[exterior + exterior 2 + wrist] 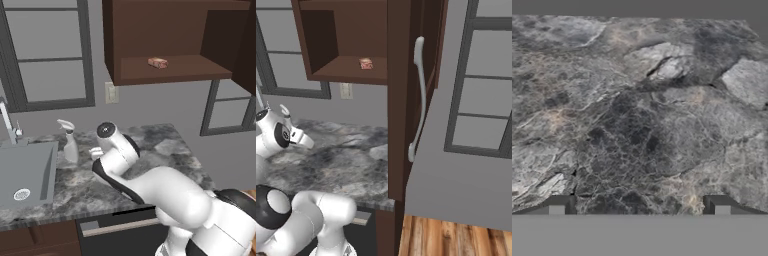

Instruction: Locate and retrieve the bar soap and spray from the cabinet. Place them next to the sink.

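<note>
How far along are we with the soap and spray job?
Done: the spray stands on the counter beside the sink. In hand: nothing; the tool is open and empty above the counter. Left: the bar soap lies on the open cabinet shelf.

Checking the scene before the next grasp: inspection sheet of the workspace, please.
Surface: grey marble counter, bare under the end effector.
Job's things: bar soap lies on the shelf of the open cabinet; spray stands upright on the counter beside the sink.
Clutter: nothing seen.
Grippers: end effector open, holding nothing, over the counter.
Cables: nothing seen.
Surroundings: windows, wall outlet, faucet, wooden floor.
</note>
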You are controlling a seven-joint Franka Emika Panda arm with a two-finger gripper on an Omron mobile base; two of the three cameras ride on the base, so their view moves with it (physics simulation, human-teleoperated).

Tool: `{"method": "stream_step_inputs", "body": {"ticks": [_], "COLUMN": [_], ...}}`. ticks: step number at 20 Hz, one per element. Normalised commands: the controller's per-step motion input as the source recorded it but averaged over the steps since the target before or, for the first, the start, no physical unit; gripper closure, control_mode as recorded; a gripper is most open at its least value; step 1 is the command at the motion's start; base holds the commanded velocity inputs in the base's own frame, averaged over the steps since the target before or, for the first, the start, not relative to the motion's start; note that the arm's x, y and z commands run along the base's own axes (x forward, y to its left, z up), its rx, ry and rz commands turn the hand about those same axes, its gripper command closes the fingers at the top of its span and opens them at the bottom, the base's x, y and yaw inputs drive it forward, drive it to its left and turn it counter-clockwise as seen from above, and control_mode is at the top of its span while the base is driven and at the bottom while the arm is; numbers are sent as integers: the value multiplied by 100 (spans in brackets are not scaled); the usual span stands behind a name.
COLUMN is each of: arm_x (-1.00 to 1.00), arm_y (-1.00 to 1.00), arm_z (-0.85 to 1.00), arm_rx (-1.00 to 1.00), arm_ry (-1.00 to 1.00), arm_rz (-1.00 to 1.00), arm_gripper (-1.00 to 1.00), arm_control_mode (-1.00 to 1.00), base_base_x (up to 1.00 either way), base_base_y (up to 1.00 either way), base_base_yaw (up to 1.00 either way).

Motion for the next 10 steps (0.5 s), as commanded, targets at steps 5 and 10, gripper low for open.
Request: {"method": "stream_step_inputs", "body": {"ticks": [5,10], "arm_x": [-43,-16], "arm_y": [-22,-32], "arm_z": [6,30], "arm_rx": [0,1], "arm_ry": [-3,7], "arm_rz": [1,-1], "arm_gripper": [-100,-100], "arm_control_mode": [-100,-100], "base_base_x": [0,0], "base_base_y": [0,0], "base_base_yaw": [0,0]}}
